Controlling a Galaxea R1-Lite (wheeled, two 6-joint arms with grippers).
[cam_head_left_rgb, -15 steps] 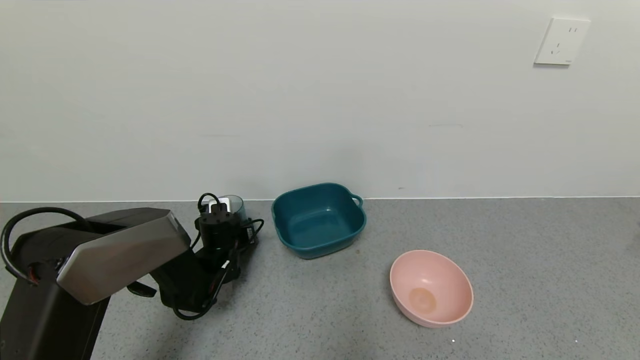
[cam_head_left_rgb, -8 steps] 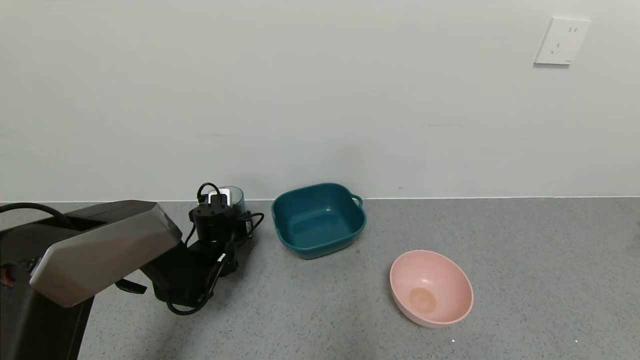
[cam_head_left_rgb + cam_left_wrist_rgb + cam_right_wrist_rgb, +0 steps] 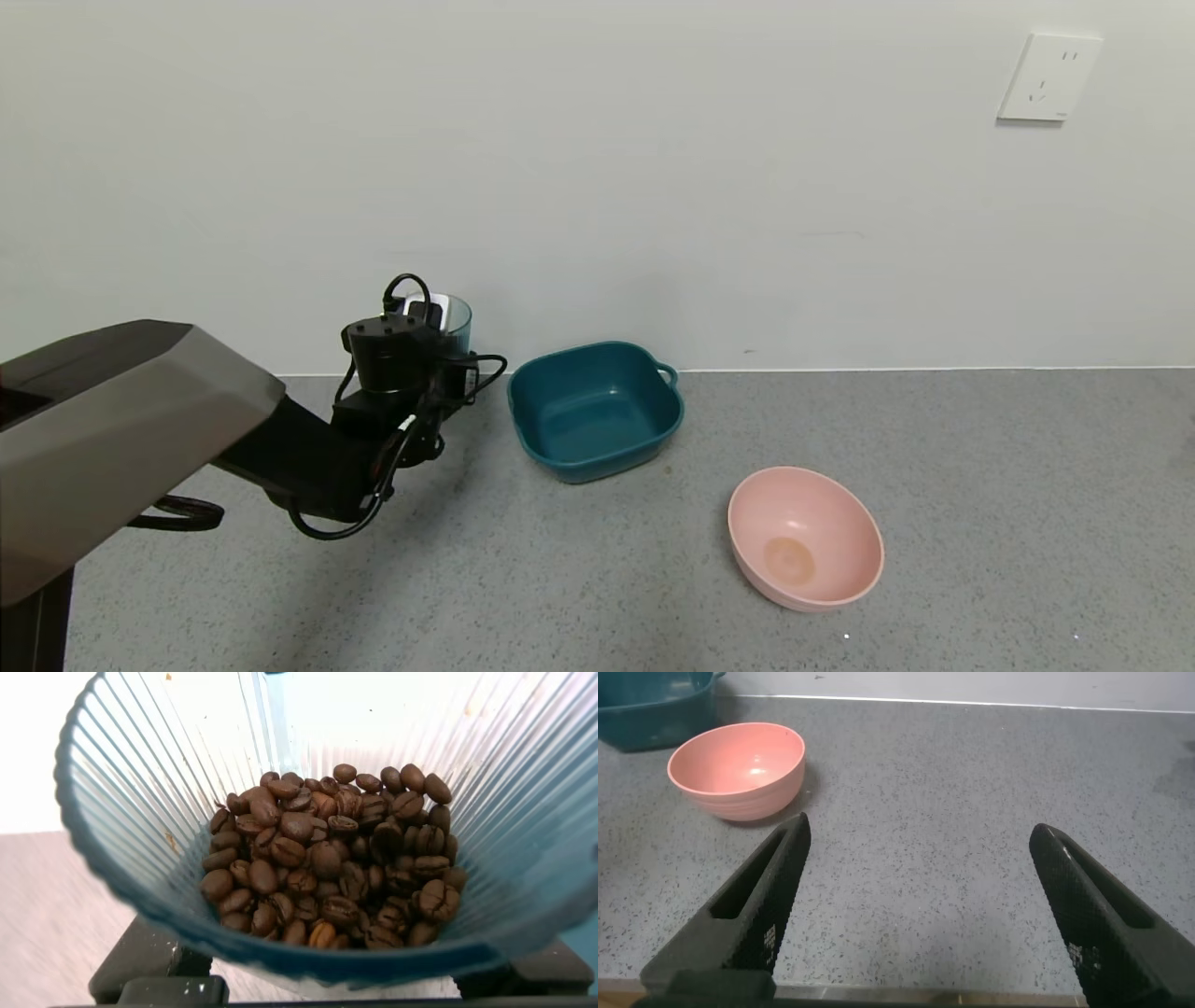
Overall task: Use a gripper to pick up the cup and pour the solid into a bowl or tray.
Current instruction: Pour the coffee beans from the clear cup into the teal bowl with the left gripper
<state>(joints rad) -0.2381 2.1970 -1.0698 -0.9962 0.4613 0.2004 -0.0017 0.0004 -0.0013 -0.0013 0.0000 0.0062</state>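
Note:
My left gripper (image 3: 439,341) is shut on the translucent grey-blue cup (image 3: 450,317) and holds it upright above the counter, left of the dark teal basin (image 3: 595,411). In the left wrist view the ribbed cup (image 3: 140,793) fills the picture and holds a heap of dark brown beans (image 3: 336,868). The gripper's fingers are hidden behind the wrist and the cup. My right gripper (image 3: 920,831) is open and empty, low over the counter at the right; it does not show in the head view.
A round pink bowl (image 3: 805,539) lies in front of and to the right of the basin; it also shows in the right wrist view (image 3: 738,768). The wall stands close behind the cup and basin. Grey speckled counter stretches to the right.
My left gripper has lifted the cup off the counter, upward and slightly toward the basin. The basin and pink bowl have not moved.

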